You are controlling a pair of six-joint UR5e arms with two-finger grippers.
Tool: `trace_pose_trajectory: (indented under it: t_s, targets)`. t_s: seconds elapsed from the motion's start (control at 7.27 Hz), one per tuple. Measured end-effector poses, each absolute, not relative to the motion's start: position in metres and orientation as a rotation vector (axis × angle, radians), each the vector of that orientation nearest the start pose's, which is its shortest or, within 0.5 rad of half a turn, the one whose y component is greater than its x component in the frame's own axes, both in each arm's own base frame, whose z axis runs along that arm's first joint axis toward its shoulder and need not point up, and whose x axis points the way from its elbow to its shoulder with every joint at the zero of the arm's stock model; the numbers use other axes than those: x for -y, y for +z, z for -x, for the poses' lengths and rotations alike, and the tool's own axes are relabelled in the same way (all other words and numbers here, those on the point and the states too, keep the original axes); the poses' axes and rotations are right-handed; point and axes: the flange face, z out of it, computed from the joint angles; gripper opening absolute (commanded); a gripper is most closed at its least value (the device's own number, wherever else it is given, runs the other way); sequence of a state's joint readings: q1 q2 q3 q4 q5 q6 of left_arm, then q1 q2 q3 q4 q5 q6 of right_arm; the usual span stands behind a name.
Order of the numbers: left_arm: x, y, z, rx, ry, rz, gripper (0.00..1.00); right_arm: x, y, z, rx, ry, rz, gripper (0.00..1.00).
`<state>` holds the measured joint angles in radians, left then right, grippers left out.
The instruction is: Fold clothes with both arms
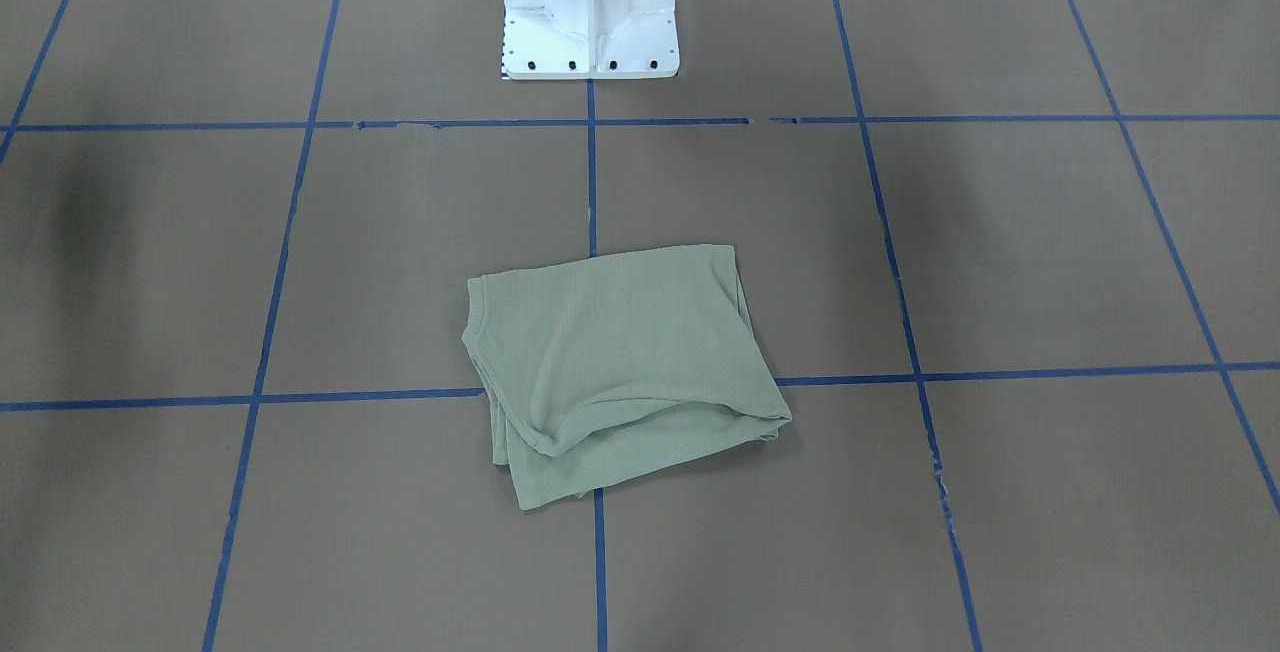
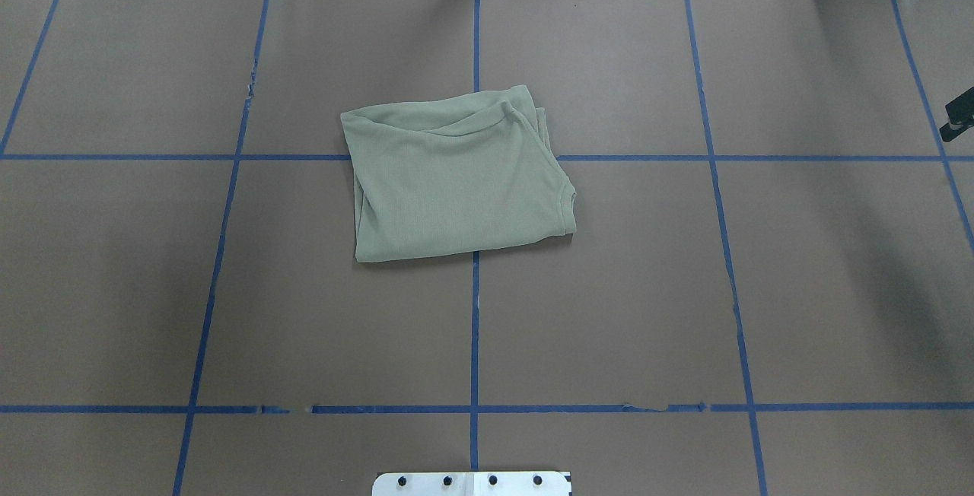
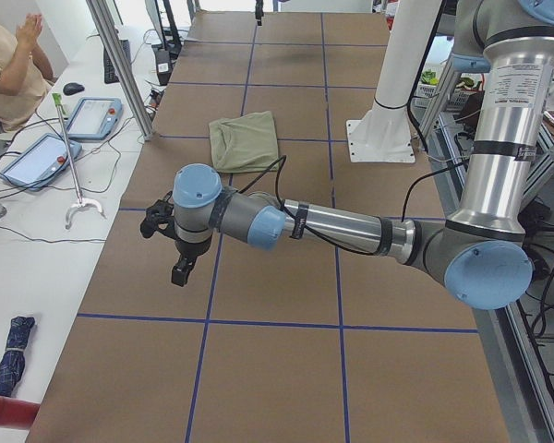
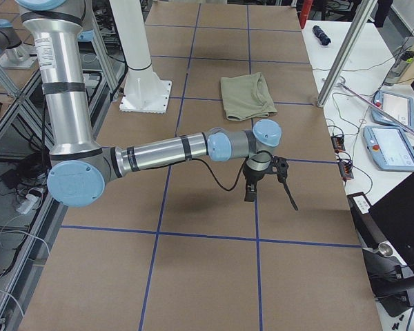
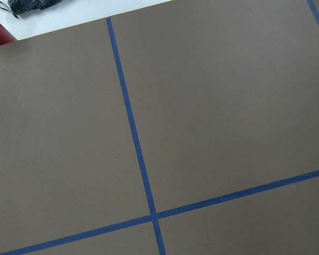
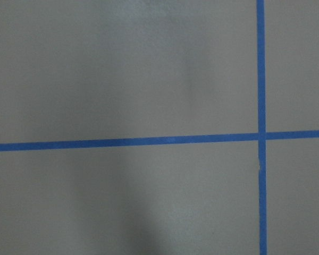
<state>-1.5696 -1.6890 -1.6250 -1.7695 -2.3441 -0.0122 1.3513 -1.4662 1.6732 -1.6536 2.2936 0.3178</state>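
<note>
The sage-green shirt (image 1: 620,362) lies folded into a rough rectangle at the middle of the table, and also shows in the overhead view (image 2: 456,176) and both side views (image 3: 245,140) (image 4: 246,95). No gripper touches it. My left gripper (image 3: 164,249) hangs over the table's left end, far from the shirt; it is open. My right gripper (image 4: 270,200) hangs over the table's right end, also away from the shirt. Only a black tip of it (image 2: 959,116) shows at the overhead view's right edge; it is open. Both wrist views show brown table and blue tape, the left one also a bit of the side bench with the umbrella.
The white pedestal base (image 1: 590,12) stands at the robot's side of the table. Side benches hold teach pendants (image 3: 92,115) (image 4: 393,107), cables and a folded umbrella (image 3: 14,341). A person (image 3: 9,65) sits by the left bench. Blue tape lines grid the brown surface.
</note>
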Motion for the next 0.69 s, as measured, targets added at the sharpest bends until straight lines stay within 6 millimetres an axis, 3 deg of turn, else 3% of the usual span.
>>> trace_pose_trajectory:
  t_s: [0.28,0.69]
  targets:
    - [0.55,0.557,0.063,-0.77,0.125,-0.329,1.0,0.533,0.583,0.03,0.727,0.099,0.098,1.0]
    - [0.542,0.565,0.063,-0.771,0.121,-0.315,1.0,0.534,0.578,0.013,0.77,0.136,0.09,1.0]
